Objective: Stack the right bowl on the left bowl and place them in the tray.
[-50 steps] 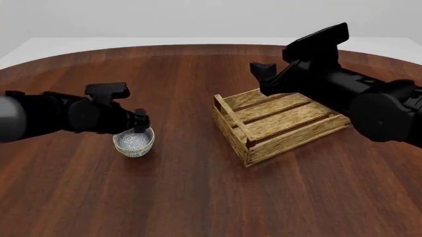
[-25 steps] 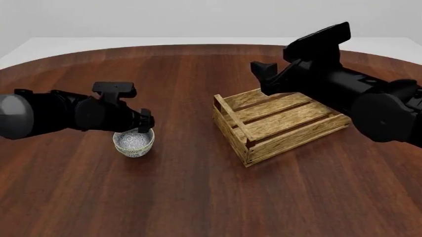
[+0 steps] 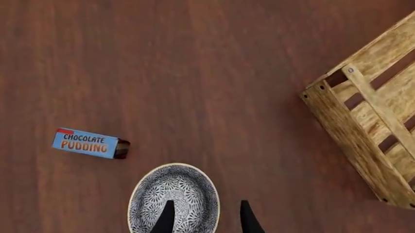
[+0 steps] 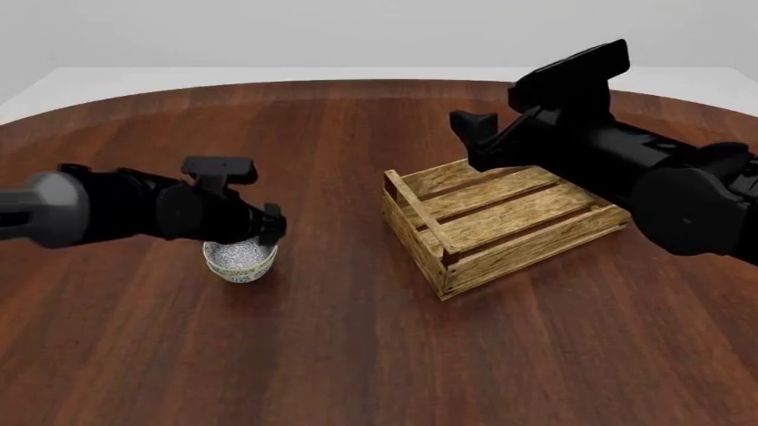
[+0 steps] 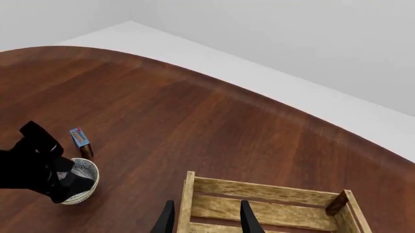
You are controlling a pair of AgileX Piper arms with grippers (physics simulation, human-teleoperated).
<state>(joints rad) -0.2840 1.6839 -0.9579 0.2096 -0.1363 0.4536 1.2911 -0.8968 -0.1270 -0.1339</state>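
One white bowl (image 4: pixel 240 260) with a dark speckled pattern stands on the table left of the tray; I cannot tell whether a second bowl is nested in it. In the left wrist view the bowl (image 3: pixel 174 194) sits directly under my left gripper (image 3: pixel 207 218), which is open, one finger inside the bowl and one outside the rim. From the front, the left gripper (image 4: pixel 265 232) hovers at the bowl's rim. The tray (image 4: pixel 414 213), a light-wood slatted crate, lies right of centre. My right gripper (image 4: pixel 469 127) is open, raised above the tray's far edge (image 5: pixel 259 185), holding nothing.
A small blue "Chocolate Pudding" box (image 3: pixel 89 143) lies on the table just beyond the bowl; the box (image 5: pixel 81 140) also shows in the right wrist view. The front view hides it behind the left arm. Dark wood table (image 4: pixel 355 355) extends toward me.
My left gripper has moved right and slightly down, settling over the bowl's rim. The right arm, the bowl and the tray have not moved.
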